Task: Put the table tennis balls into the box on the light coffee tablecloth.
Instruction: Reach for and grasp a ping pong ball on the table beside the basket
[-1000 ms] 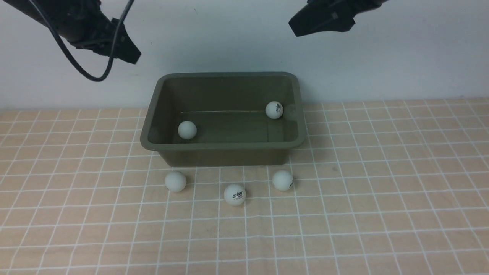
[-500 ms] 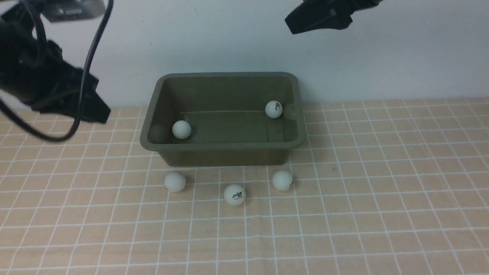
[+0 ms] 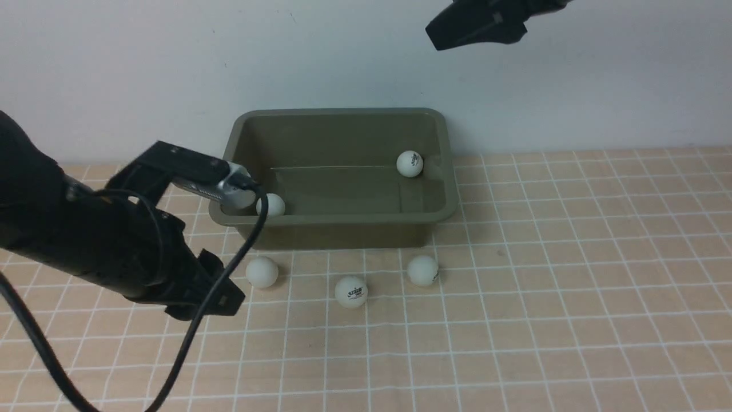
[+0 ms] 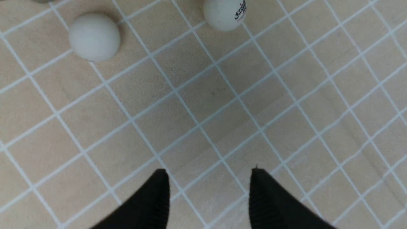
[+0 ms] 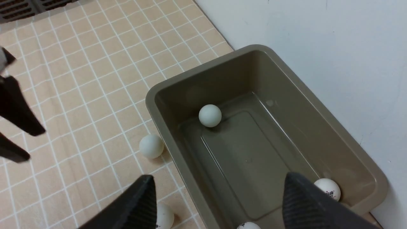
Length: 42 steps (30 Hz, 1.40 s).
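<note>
- Left end effector (image 4: 208,178), fingers apart and empty, hangs low over the light coffee tablecloth (image 3: 514,320).
- Three table tennis balls (image 3: 350,292) lie just before the box (image 3: 337,218); three more inside.
- Right end effector (image 3: 440,31), spread wide and empty, sits high above the box.

Checked tablecloth (image 3: 572,257) bears box (image 3: 337,218) and three balls (image 3: 350,292).

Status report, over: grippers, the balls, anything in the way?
Left gripper open, empty, low over the tablecloth. Right gripper open, empty, high over the box. Three balls inside, three in front. Nothing blocking.
</note>
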Motion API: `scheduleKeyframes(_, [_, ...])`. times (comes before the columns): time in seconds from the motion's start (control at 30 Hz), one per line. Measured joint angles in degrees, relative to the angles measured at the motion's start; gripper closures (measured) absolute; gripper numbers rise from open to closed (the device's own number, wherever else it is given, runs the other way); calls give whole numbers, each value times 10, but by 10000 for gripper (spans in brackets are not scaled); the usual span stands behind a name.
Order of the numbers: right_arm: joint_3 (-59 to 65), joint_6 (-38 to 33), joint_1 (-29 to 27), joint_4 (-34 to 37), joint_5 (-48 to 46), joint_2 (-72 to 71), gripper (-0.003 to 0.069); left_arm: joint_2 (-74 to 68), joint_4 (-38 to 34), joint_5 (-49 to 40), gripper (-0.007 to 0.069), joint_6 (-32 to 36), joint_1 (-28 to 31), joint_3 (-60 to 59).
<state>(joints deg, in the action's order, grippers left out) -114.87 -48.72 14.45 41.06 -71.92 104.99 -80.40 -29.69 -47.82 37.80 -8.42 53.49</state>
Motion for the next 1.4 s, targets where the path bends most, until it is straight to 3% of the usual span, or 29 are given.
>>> scheduleKeyframes(0.13, [0, 0, 0, 2, 4, 0, 175, -44, -13, 65, 116, -4, -8, -2])
scheduleKeyframes(0.2, [0, 0, 0, 8, 7, 0, 175, -69, -19, 94, 81, -15, -9, -2])
scheduleKeyframes(0.47, [0, -1, 0, 25, 13, 0, 175, -163, -56, 197, 111, -15, -9, -2])
scheduleKeyframes(0.77, [0, 0, 0, 26, 19, 0, 175, -202, -223, 305, 138, 150, -10, -2])
scheduleKeyframes(1.0, [0, -2, 0, 25, 23, 0, 175, -270, -454, 334, 138, 376, -10, -1])
scheduleKeyframes(1.13, [0, -2, 0, 25, 24, 0, 175, -287, -558, 341, 204, 462, -10, -1])
scheduleKeyframes(1.17, [0, -2, 0, 25, 22, 0, 175, -286, -591, 348, 286, 495, -10, -1])
scheduleKeyframes(1.2, [0, -2, 0, 25, 20, 0, 175, -282, -607, 350, 319, 514, -10, -1])
scheduleKeyframes(1.4, [0, -2, 0, 25, 6, 0, 175, -195, -606, 329, 305, 520, -10, -56])
